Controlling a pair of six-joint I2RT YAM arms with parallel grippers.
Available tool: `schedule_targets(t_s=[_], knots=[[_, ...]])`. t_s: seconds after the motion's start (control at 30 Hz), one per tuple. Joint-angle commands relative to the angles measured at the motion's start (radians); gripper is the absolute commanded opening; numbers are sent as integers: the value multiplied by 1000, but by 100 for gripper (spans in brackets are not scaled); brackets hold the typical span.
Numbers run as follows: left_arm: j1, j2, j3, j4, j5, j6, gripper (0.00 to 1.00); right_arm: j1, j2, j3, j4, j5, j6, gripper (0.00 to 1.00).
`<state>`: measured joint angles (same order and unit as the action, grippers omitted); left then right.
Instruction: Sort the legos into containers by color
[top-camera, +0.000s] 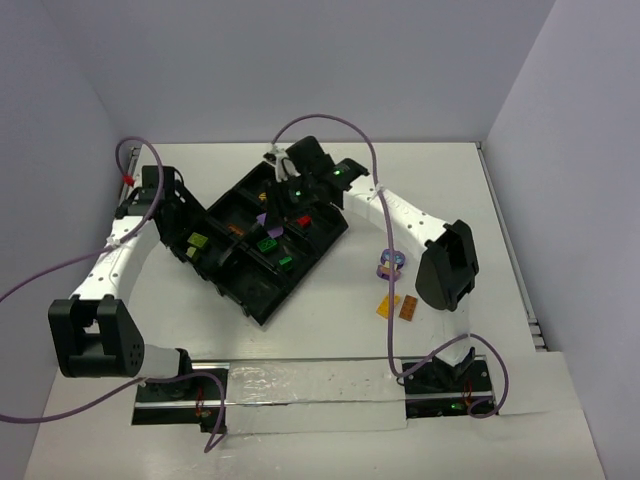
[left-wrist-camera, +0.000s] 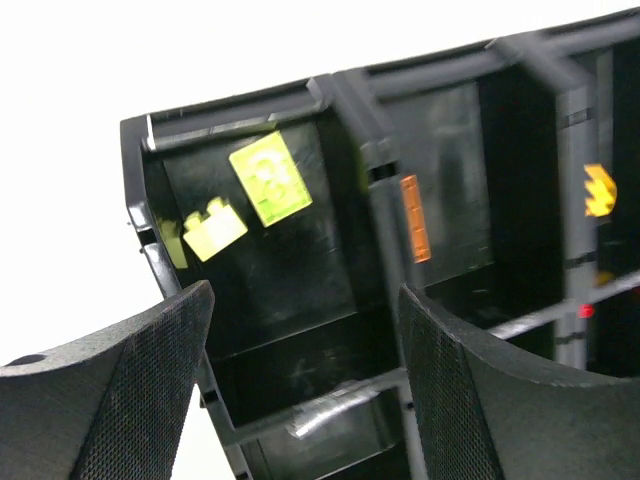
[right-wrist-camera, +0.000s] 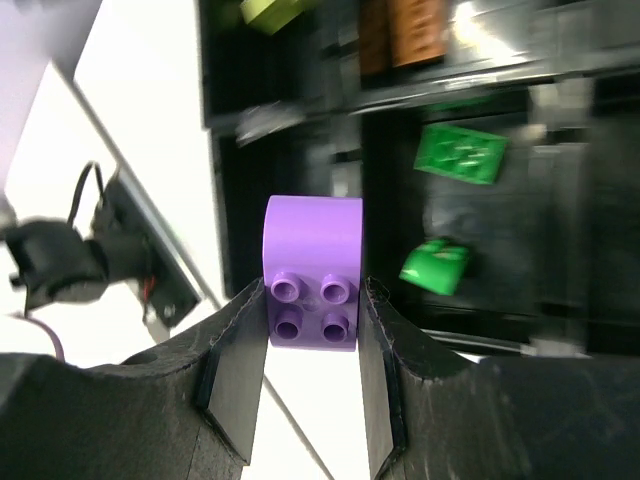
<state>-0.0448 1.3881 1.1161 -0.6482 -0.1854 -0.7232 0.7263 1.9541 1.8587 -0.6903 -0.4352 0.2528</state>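
Two grippers hang over the black tray (top-camera: 240, 296), which sits at a slant in the middle of the table (top-camera: 450, 190). The right gripper (right-wrist-camera: 312, 300) has its fingers squeezed tight on the rounded purple piece (right-wrist-camera: 312, 240). The studs face the camera, and the piece is up in the air above the tray. Close by, down in one box of the tray, lie two green bricks (right-wrist-camera: 460, 153). The left gripper (left-wrist-camera: 305, 300) has its fingers spread wide with nothing between them. It is right over the end box where two lime bricks (left-wrist-camera: 270, 178) lie. The job now looks like dropping the rounded purple piece into a box of its own. To do that well, the right gripper should move over the middle of a box with no other colour in it, well away from the green one. It should go down low before it opens, because a round piece could roll or bounce over a wall if it falls from high up. The two arms are close together, so the left one would do best to stay clear. A second purple piece (top-camera: 389, 263) and two orange-brown bricks (top-camera: 388, 306) lie on the table near the right arm, so the sorting is not done.
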Motion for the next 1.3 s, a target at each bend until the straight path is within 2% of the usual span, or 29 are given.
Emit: schedule_targets(t_s=[0.0, 0.17, 0.3, 0.47, 0.53, 0.57, 0.6, 0.63, 0.7, 0.87, 1.07, 1.17, 1.2, 1.27], knots=[[3, -51, 91, -74, -49, 18, 82, 82, 18, 24, -20, -28, -52, 0], [3, -113, 81, -85, -43, 22, 89, 183, 25, -20, 16, -4, -27, 2], [2, -186, 51, -83, -35, 33, 95, 228, 38, -46, 57, -1, 0, 8], [3, -287, -22, -68, -21, 40, 96, 240, 81, -58, 118, 30, 30, 18], [2, -304, -50, -68, -15, 40, 96, 239, 103, -42, 121, 54, 33, 29], [2, -307, -52, -69, -14, 40, 96, 239, 111, -32, 121, 68, 36, 40], [3, -325, -66, -74, -14, 43, 96, 239, 123, -13, 121, 83, 37, 56], [3, -327, -67, -74, -15, 44, 96, 239, 129, -12, 120, 93, 38, 58], [3, -361, -93, -67, -21, 56, 96, 239, 130, -7, 129, 134, 48, 69], [2, -381, -98, -73, -17, 69, 96, 224, 90, -8, 121, 238, 85, 69], [2, -401, -103, -79, -9, 82, 96, 114, -138, -215, 151, 390, 197, 67], [0, -413, -113, -79, -9, 82, 96, 8, -307, -409, 148, 535, 341, 67], [0, -414, -113, -82, -6, 82, 96, -57, -351, -521, 152, 561, 383, 65], [-1, -416, -111, -82, -5, 84, 96, -128, -486, -643, 166, 594, 474, 64]])
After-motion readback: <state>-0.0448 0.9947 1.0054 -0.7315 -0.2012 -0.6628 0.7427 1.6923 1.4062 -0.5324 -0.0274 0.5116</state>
